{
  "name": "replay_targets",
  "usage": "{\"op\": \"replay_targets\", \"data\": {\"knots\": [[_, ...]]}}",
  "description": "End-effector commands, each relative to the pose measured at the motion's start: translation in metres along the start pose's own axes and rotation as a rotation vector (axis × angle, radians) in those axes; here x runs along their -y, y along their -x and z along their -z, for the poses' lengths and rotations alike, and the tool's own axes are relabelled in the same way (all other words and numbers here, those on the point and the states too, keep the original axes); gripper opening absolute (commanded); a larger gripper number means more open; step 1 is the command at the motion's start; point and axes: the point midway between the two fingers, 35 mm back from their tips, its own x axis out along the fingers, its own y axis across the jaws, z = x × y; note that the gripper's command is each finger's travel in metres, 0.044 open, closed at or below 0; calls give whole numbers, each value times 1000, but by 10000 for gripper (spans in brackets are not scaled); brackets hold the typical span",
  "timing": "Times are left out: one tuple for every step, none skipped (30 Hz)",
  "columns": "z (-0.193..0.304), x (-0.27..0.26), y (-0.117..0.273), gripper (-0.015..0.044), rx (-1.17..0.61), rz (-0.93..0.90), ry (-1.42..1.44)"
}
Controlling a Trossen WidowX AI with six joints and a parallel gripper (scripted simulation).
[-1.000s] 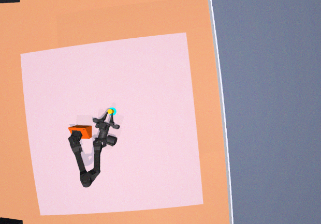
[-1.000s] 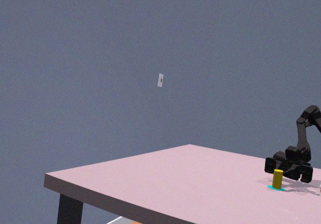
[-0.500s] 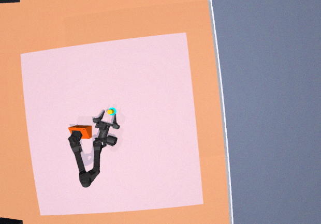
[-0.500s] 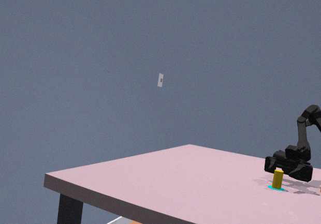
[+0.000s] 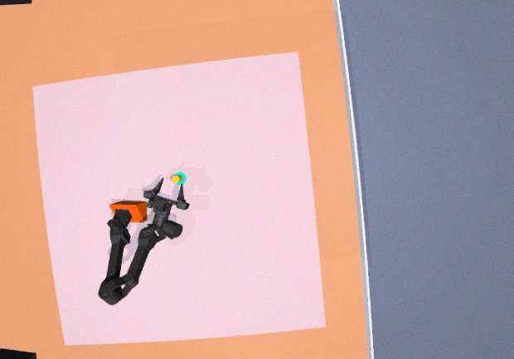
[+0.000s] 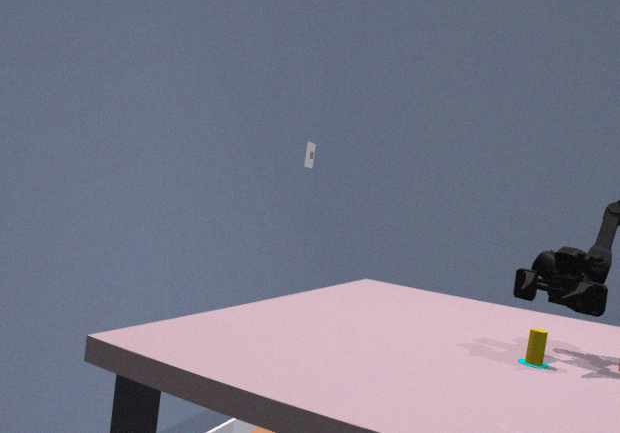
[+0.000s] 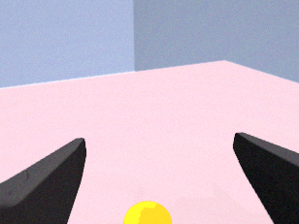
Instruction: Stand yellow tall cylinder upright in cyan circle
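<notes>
Yellow cylinder [image 5: 176, 178] [image 6: 536, 347] [image 7: 148, 213] upright on cyan circle [image 5: 181, 182] [image 6: 522, 362]; pincer [image 5: 172, 181] [image 6: 553, 292] [image 7: 161, 143] open above.

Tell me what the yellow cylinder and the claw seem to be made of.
Yellow cylinder: perhaps painted wood or plastic, fairly matte; its color is even, with no grain or sharp glint, so either fits.

Claw: likely black plastic or coated metal, dull to satin, since its faces show only soft grey shading.
</notes>
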Motion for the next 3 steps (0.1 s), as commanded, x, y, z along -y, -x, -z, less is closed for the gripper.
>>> {"op": "replay_targets", "data": {"knots": [[-14, -6, 2, 400, 2, -2, -10], [-14, -6, 2, 400, 2, -2, -10], [-14, -6, 2, 400, 2, -2, -10]]}}
